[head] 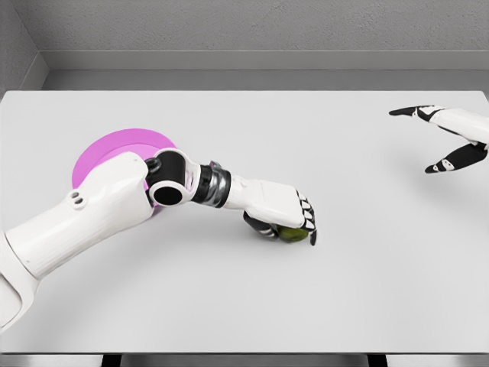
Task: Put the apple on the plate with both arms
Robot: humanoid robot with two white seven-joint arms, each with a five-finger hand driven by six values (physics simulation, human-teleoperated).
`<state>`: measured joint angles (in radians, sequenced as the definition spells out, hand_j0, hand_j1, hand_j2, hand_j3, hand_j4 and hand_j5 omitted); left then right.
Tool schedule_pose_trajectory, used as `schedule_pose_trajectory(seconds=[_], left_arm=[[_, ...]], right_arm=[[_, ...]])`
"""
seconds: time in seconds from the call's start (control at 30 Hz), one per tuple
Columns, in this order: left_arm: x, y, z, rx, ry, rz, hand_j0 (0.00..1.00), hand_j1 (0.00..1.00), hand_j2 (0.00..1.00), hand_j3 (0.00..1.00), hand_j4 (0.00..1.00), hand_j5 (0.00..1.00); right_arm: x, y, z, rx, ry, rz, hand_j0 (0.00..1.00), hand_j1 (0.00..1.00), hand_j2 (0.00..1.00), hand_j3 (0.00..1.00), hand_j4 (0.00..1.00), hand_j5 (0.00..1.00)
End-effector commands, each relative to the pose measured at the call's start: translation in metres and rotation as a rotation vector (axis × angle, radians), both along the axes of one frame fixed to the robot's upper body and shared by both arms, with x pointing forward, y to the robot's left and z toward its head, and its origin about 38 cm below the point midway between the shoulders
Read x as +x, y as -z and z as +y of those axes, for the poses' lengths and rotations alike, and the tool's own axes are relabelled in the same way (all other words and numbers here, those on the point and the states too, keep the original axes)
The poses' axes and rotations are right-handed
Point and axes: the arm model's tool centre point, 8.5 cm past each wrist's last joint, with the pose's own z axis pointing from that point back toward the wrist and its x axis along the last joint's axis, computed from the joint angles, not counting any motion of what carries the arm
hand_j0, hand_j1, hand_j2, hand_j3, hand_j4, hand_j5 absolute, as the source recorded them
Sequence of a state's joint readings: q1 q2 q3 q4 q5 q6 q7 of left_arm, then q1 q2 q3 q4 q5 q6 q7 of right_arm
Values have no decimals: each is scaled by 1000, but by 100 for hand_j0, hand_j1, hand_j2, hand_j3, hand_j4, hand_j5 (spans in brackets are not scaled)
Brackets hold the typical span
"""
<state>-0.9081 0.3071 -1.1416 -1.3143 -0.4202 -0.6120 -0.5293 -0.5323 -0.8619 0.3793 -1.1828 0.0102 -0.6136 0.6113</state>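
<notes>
The left hand (286,214) covers the green apple (290,233) near table (367,290) centre, fingers curled around it for lifting toward the pink plate (114,149) at 10 o'clock, while the right hand (451,138) waits open-fingered at 2 o'clock.

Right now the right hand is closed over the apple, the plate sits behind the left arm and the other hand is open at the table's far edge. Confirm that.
Wrong hand: the head view shows the left hand closed over the apple; the right hand is the open one. The plate part stands.
</notes>
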Motion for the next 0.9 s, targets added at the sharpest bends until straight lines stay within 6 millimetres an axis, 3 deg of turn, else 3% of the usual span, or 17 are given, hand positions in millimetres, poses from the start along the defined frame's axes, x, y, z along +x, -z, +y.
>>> schedule_pose_trajectory(seconds=[0.0, 0.1, 0.3, 0.43, 0.47, 0.57, 0.7, 0.77, 0.87], left_arm=[[0, 0, 0, 1, 1, -2, 49, 49, 49, 49, 49, 49], [-1, -1, -1, 0, 3, -3, 42, 42, 42, 42, 42, 42], [0, -3, 0, 0, 4, -7, 39, 39, 39, 39, 39, 39], [8, -22, 7, -15, -1, -43, 39, 39, 39, 39, 39, 39], [8, -33, 18, -27, -2, -48, 38, 38, 38, 38, 38, 38], [18, -69, 76, -54, -77, -62, 38, 38, 38, 38, 38, 38], [41, -111, 204, -34, -348, -114, 38, 38, 38, 38, 38, 38], [43, -115, 231, -10, -409, -125, 38, 38, 38, 38, 38, 38], [54, -99, 261, 27, -504, -89, 38, 38, 38, 38, 38, 38]], right_arm=[[0, -1, 1, 9, 0, -1, 100, 100, 100, 100, 100, 100], [0, -3, 2, 7, -7, -6, 100, 100, 100, 100, 100, 100], [-1, -9, -2, 9, 1, -20, 100, 100, 100, 100, 100, 100], [0, -9, -1, 12, 0, -20, 100, 100, 100, 100, 100, 100], [0, -8, 0, 13, -1, -19, 100, 100, 100, 100, 100, 100], [0, -9, 0, 12, -2, -20, 100, 100, 100, 100, 100, 100], [-1, -15, -2, 14, 2, -35, 100, 100, 100, 100, 100, 100], [-1, -15, -2, 14, 2, -35, 100, 100, 100, 100, 100, 100], [-1, -16, -3, 13, 4, -36, 100, 100, 100, 100, 100, 100]])
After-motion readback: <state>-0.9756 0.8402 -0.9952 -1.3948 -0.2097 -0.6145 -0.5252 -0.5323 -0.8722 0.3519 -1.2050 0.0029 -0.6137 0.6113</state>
